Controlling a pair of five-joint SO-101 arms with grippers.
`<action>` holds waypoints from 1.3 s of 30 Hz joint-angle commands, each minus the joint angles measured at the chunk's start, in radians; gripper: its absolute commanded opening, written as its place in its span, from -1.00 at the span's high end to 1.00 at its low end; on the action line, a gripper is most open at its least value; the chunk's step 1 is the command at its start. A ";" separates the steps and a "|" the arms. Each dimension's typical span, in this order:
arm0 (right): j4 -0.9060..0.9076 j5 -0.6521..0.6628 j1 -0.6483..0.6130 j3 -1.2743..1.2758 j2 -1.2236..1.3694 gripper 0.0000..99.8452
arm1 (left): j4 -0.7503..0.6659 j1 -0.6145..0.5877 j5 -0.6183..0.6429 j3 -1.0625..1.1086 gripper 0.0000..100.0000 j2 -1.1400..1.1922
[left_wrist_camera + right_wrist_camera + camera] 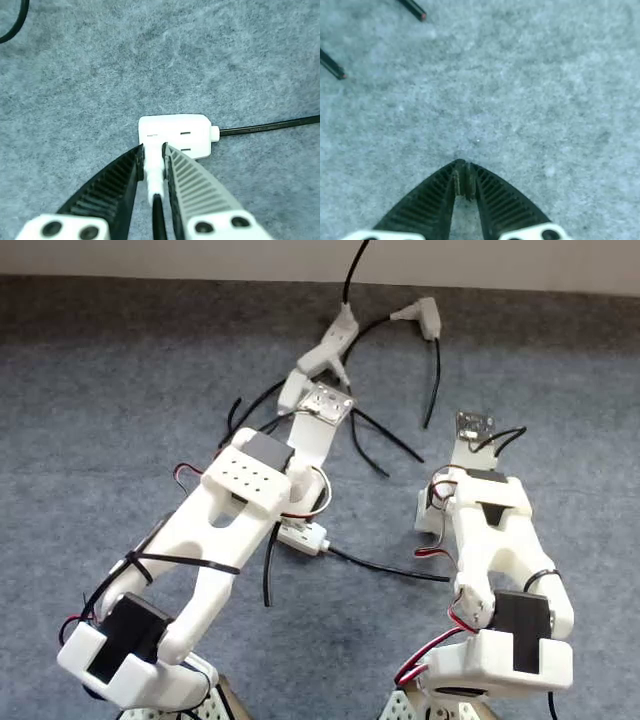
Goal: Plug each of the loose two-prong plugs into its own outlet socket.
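left jaws pinching plug [155, 172] against socket [175, 136], right jaws pressed together, empty: keep plug square, push straight in.

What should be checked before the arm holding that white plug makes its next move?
1. Left pincer shut on the white plug: ok.
2. Plug tip meets the outlet block: ok.
3. Plug fully pushed in: cannot tell.
4. Right pincer shut and empty over the carpet: ok.
5. Second plug plugged in: ok.
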 commanded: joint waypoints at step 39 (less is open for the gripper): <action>-0.031 0.000 0.022 0.001 -0.007 0.99 | -0.011 -0.004 -0.048 -0.004 0.98 -0.004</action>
